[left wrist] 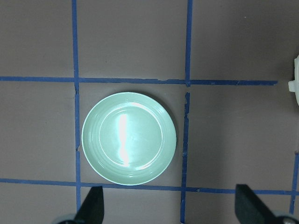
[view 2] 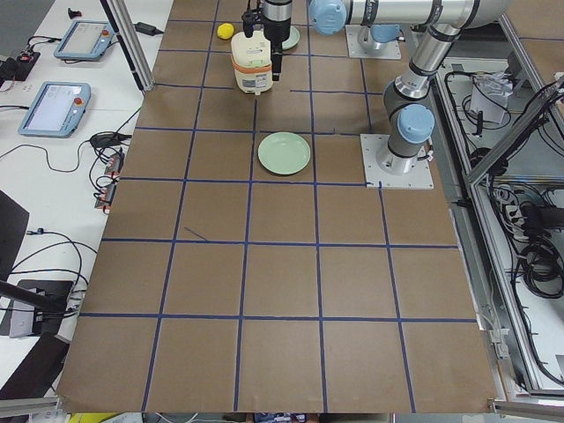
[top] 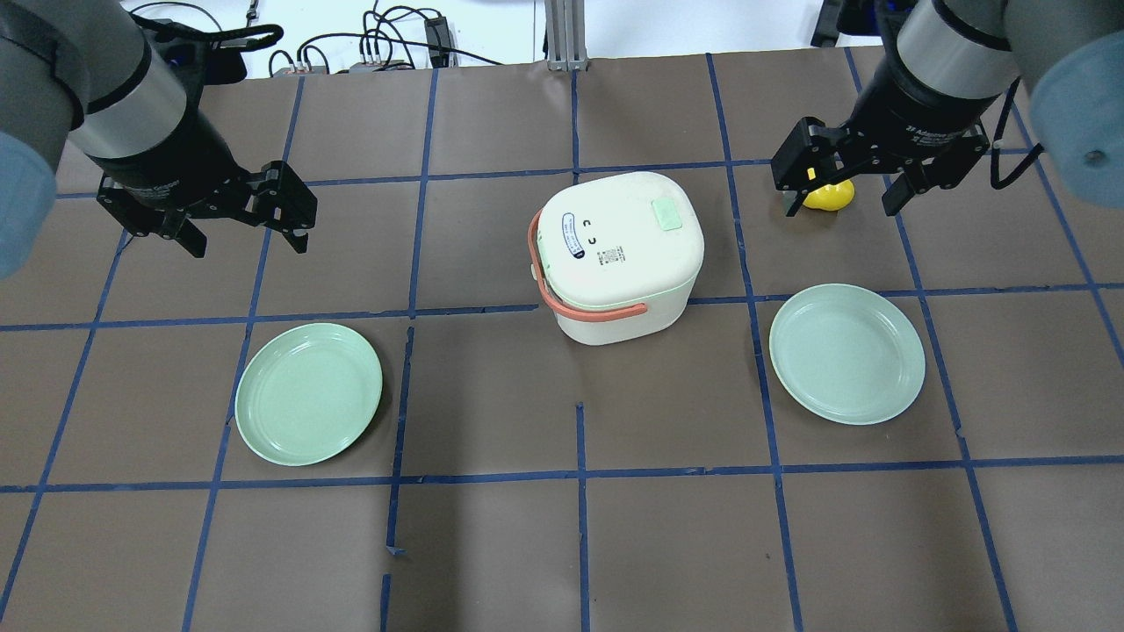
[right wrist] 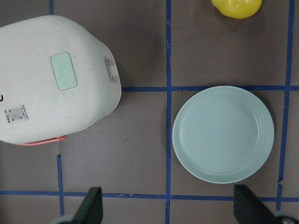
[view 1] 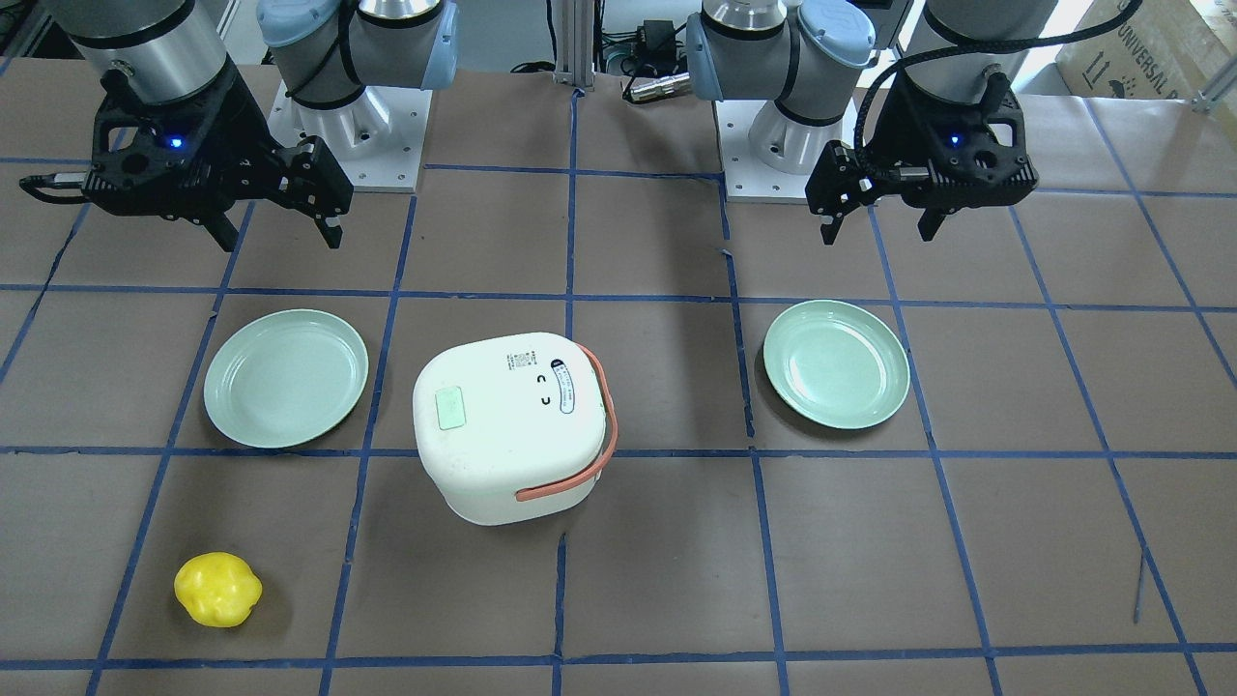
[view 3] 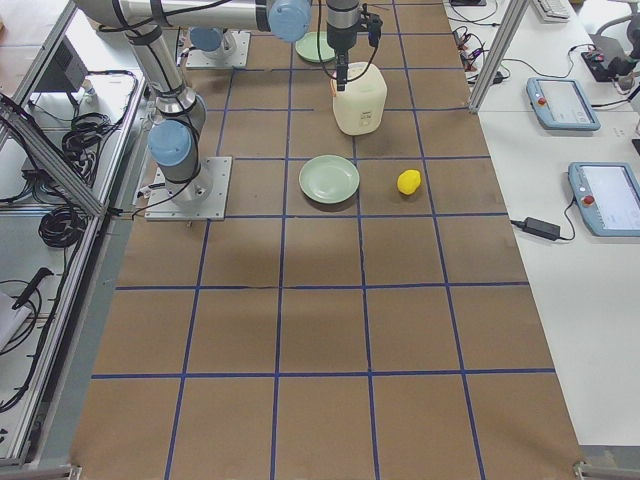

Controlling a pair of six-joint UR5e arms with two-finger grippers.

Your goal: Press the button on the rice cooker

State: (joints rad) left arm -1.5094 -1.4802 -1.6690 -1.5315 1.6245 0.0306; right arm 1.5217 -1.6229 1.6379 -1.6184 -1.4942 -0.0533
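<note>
Overhead, the rice cooker was seen standing on the table between the two grippers, well apart from both. Its lid was shut and its orange handle was folded down on the side towards the left gripper. The pale green button was set in the lid on the side nearer the right gripper and was touched by nothing.

Both grippers were held above the table with their jaws spread wide, and nothing was gripped in either.

From the left wrist, a green plate was seen lying just ahead of the spread fingers, with only an edge of the cooker showing far off to the side.

From the right wrist, a second green plate was seen ahead of that gripper's fingers. The cooker lay beside that plate on the inner side, and a yellow lumpy object lay beyond the plate.
</note>
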